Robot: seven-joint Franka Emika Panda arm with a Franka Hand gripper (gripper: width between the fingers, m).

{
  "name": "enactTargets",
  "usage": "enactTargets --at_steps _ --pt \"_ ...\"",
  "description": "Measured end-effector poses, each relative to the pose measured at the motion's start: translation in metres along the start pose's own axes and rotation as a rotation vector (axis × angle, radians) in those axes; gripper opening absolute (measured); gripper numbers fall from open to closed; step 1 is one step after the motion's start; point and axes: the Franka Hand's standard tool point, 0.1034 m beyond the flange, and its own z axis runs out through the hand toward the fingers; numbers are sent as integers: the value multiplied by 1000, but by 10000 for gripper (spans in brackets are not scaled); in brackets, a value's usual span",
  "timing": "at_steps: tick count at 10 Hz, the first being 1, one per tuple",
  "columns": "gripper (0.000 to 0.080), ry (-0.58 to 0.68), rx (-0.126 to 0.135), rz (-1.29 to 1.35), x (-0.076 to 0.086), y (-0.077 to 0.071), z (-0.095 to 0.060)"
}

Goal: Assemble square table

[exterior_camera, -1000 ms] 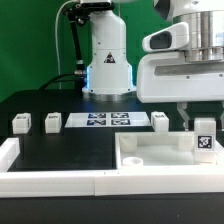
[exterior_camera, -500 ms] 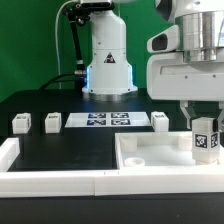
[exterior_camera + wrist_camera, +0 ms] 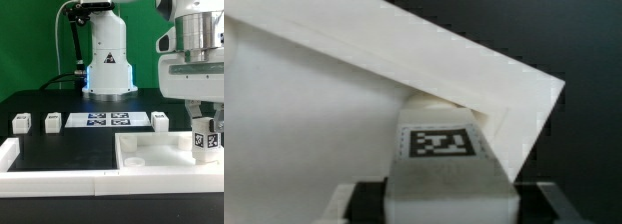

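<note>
My gripper (image 3: pixel 205 123) is shut on a small white leg block (image 3: pixel 205 141) with a black-and-white tag, held upright over the near right corner of the white square tabletop (image 3: pixel 150 157). In the wrist view the leg block (image 3: pixel 441 150) sits between my dark fingers (image 3: pixel 367 203), just above the slab's raised rim corner (image 3: pixel 491 95). I cannot tell whether the leg touches the slab. Three more leg blocks (image 3: pixel 19 124) (image 3: pixel 52 122) (image 3: pixel 160 121) stand in a row on the black table behind the slab.
The marker board (image 3: pixel 108 120) lies flat between the leg blocks, in front of the robot base (image 3: pixel 108 60). Long white border rails (image 3: pixel 50 182) run along the front edge and the exterior view's left side (image 3: pixel 8 150) of the table.
My gripper has turned in place with the leg block in it, over the slab's corner. The other parts have not moved.
</note>
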Motion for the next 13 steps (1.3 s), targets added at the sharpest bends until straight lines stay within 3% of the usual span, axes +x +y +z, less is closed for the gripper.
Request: enactTargets --at_steps 1,2,3,4,9,13 --pt "360 -1 0 2 -1 0 0" --pt "496 -1 -1 -8 -1 0 0" --pt "496 -1 0 -45 -1 0 0" --pt "617 0 3 -95 -1 -2 -1" --pt "649 -3 6 -630 -3 -4 -1" --pt "649 -1 5 -867 1 -3 -1"
